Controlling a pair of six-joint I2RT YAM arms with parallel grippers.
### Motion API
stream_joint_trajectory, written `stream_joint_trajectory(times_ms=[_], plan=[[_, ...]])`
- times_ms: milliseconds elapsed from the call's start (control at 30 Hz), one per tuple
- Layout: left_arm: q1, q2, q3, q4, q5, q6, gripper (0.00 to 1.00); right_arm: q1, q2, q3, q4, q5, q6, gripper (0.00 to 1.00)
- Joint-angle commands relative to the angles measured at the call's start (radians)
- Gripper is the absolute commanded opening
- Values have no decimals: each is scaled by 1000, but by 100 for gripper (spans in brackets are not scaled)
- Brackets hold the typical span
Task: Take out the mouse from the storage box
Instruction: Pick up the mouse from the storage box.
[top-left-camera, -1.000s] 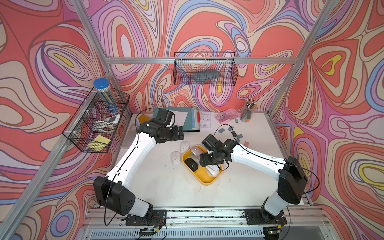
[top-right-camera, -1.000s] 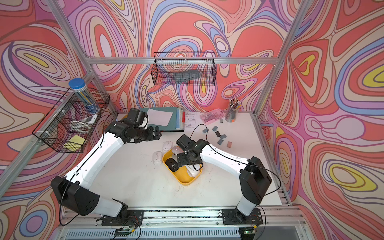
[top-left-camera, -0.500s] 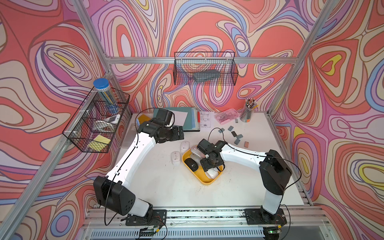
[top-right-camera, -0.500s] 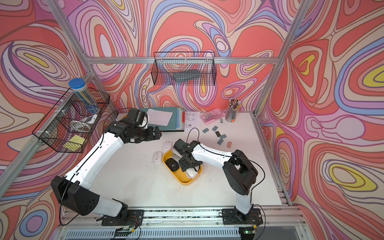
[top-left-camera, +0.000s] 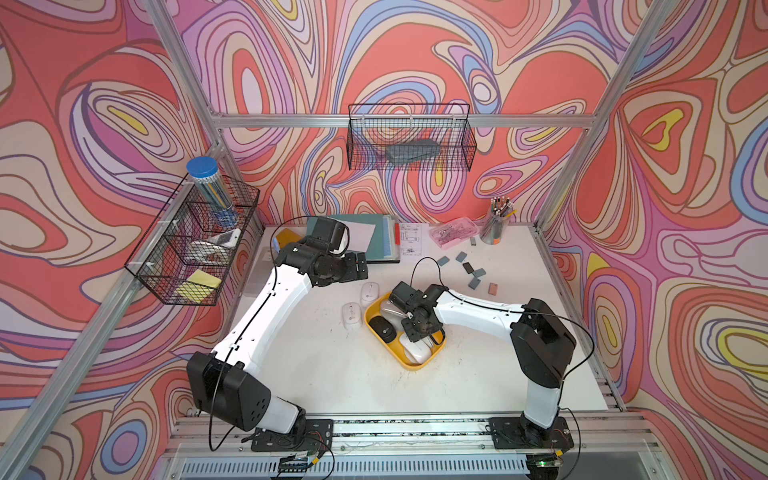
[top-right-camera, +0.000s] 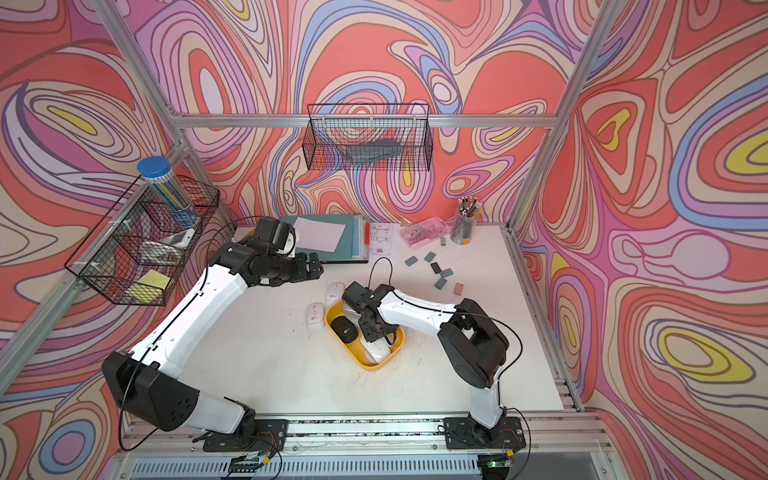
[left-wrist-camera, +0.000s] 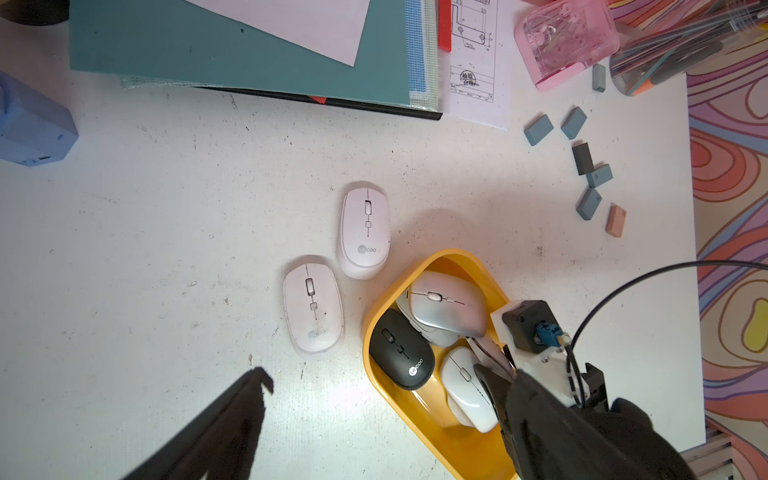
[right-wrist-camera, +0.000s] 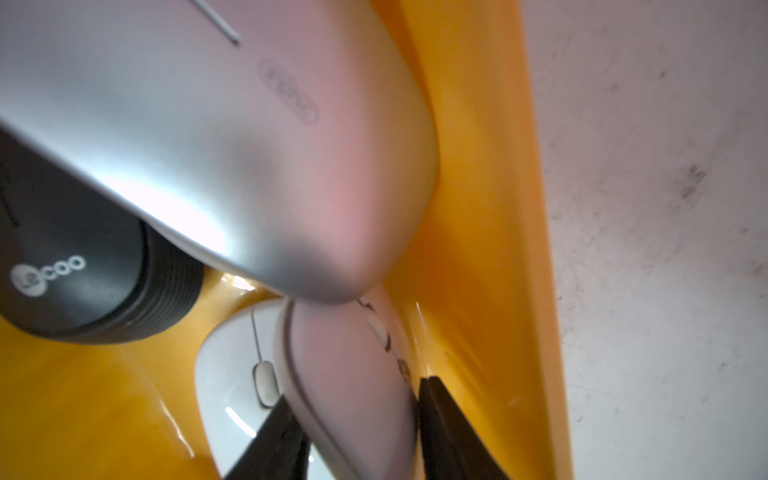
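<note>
1. Currently the left hand is hovering wide open and empty over the table, well apart from the box.
2. Two pale mice are lying on the table just beside the box's left rim, already out of it.
3. Inside the box, a black mouse is lying flat and a silver mouse is leaning over its neighbours. A white mouse is sitting next to the pink mouse, which is standing on edge against the box wall.
4. The right hand is reaching down into the box, its fingers pressing both sides of the pink mouse. It is gripping the mouse but not yet lifting it.
5. By my judgement, the lift is calling for a slow, straight rise. The silver mouse is resting over the pink one's end and the wall is crowding one finger, so a sideways drag is risking a tipped box.
6. Against a second ago, the right fingers are standing far closer together, the right elbow is sitting nearer the box, and the left arm is keeping the same pose.
</note>
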Motion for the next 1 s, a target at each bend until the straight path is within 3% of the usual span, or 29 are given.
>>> stream_joint_trajectory(times_ms=[0,233,467,967], plan=[[6,-4,-14,15,1,0,95,9,-50,-12,-1,50,12,35],[6,-5,-14,15,-1,-1,94,38,-126,-11,7,90,35,26],[6,-8,-15,16,1,1,94,46,-185,-23,1,145,68,25],[6,-22,-15,18,2,0,95,-3,-188,22,-217,421,204,26]])
